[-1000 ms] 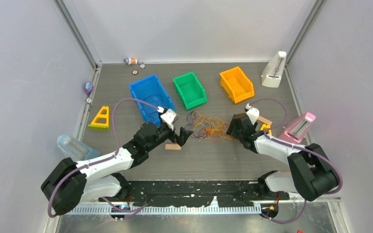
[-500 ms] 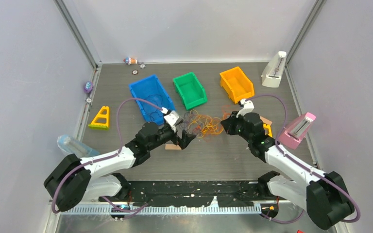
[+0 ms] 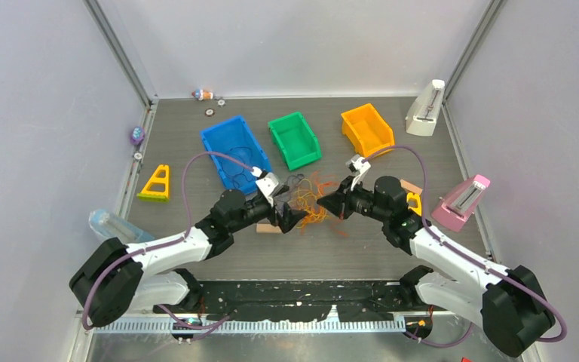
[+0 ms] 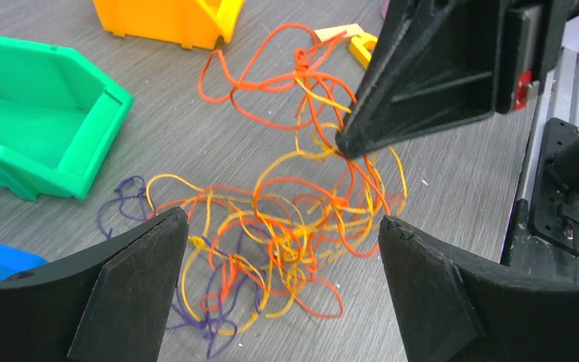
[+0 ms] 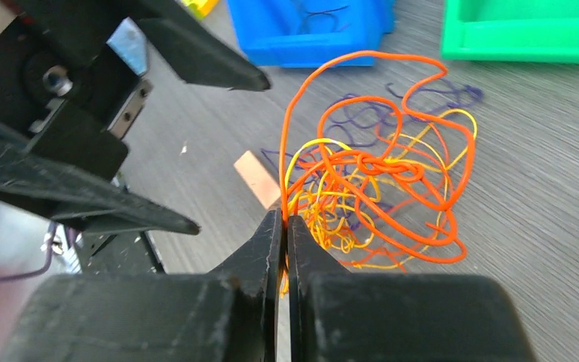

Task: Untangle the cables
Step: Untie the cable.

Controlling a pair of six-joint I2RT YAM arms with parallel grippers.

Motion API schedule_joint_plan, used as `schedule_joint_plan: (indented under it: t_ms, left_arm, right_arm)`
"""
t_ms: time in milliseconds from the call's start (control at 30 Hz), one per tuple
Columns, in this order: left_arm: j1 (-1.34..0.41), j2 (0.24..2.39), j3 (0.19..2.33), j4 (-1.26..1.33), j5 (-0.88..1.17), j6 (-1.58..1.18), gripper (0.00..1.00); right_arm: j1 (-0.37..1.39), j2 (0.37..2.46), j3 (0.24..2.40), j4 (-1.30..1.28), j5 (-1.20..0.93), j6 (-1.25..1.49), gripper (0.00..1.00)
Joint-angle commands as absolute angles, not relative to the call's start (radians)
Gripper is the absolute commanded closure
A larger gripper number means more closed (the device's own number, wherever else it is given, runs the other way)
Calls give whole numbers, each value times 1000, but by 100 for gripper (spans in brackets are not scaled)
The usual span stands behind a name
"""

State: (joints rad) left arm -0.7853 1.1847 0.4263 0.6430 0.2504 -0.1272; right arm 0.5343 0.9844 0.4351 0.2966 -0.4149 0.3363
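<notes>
Many tangled cables (image 4: pixel 286 226) on the surface (image 4: pixel 460 177) between wide-released left jaws; orange and yellow strands at the far side of those pinched in tightly clenched right jaws.

Left arm (image 3: pixel 166 253) & right arm (image 3: pixel 452 253), each bolted at an end of the black perforated base plate (image 3: pixel 309 294): white link shells, black joint housings, a mauve hose (image 3: pixel 185 181) along each. Left gripper (image 4: pixel 283 226) & right gripper (image 4: pixel 343 143) black w/ wedge fingers (image 4: pixel 132 298); small red mark, poss. a label, on right.
</notes>
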Motion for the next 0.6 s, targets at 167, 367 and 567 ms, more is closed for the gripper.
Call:
schedule_joint_plan:
  t_ms: [167,367,567]
  left_arm:
    - [-579,1232,469,885,564,-512,1]
    - [-526,1376,511,1075,730,-733,6]
    - [-535,1485,580,1036,788,-765,29]
  right_arm:
    - [626,1039,497,309,-485,250,94]
    - [667,1062,494,300,-439,225,94]
    - [687,1075,497,305,-419,216,94]
